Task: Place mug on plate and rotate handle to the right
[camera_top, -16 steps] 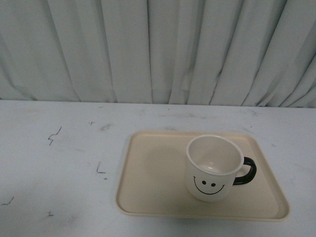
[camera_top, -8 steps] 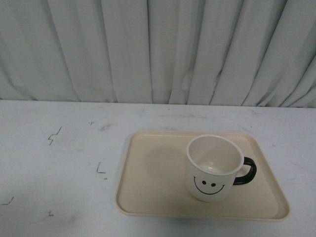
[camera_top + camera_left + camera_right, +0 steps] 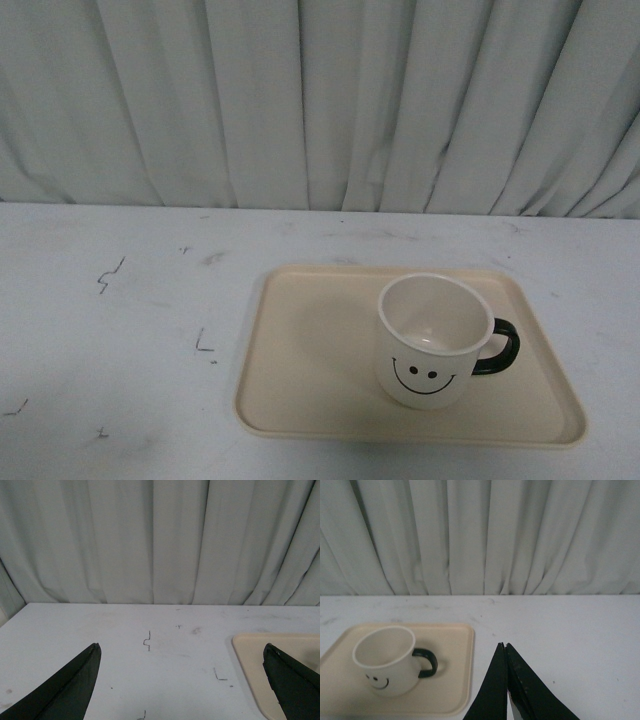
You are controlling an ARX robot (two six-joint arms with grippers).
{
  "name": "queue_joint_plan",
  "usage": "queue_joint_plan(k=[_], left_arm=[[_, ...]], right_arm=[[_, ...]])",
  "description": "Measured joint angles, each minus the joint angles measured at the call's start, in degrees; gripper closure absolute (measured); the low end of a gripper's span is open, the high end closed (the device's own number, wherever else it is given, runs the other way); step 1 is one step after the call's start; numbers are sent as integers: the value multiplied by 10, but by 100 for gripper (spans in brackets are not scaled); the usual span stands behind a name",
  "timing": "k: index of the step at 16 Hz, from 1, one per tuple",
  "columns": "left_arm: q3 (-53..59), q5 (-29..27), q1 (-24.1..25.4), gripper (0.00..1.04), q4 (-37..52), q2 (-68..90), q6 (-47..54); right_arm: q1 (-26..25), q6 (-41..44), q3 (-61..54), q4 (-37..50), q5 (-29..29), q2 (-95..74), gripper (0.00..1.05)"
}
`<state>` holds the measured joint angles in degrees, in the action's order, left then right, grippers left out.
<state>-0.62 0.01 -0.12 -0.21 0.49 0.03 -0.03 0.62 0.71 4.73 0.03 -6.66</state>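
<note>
The cream-white mug [image 3: 432, 340] with a black smiley face stands upright on the beige plate [image 3: 310, 350], in its right half. Its black handle [image 3: 497, 347] points right. The mug also shows in the right wrist view [image 3: 387, 660], handle [image 3: 426, 662] toward my right gripper [image 3: 504, 645], which is shut, empty and apart from the plate [image 3: 455, 680]. My left gripper [image 3: 182, 650] is open and empty over bare table left of the plate's corner [image 3: 250, 655]. Neither gripper shows in the front view.
The white table [image 3: 120, 330] carries small dark marks [image 3: 110, 275]. A pleated white curtain [image 3: 320, 100] hangs along the table's far edge.
</note>
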Motion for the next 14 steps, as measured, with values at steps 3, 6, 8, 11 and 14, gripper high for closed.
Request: queue_joint_plan(k=[3, 6, 8, 11, 14], left_arm=[[0, 0, 0, 7, 0, 0, 0], [0, 0, 0, 7, 0, 0, 0], [0, 0, 0, 7, 0, 0, 0], [0, 0, 0, 7, 0, 0, 0], [0, 0, 0, 7, 0, 0, 0]], right_arm=[[0, 0, 0, -54, 0, 64, 101], [0, 0, 0, -50, 0, 64, 66], [0, 0, 0, -50, 0, 64, 42], [0, 0, 0, -50, 0, 64, 6], [0, 0, 0, -50, 0, 64, 6]])
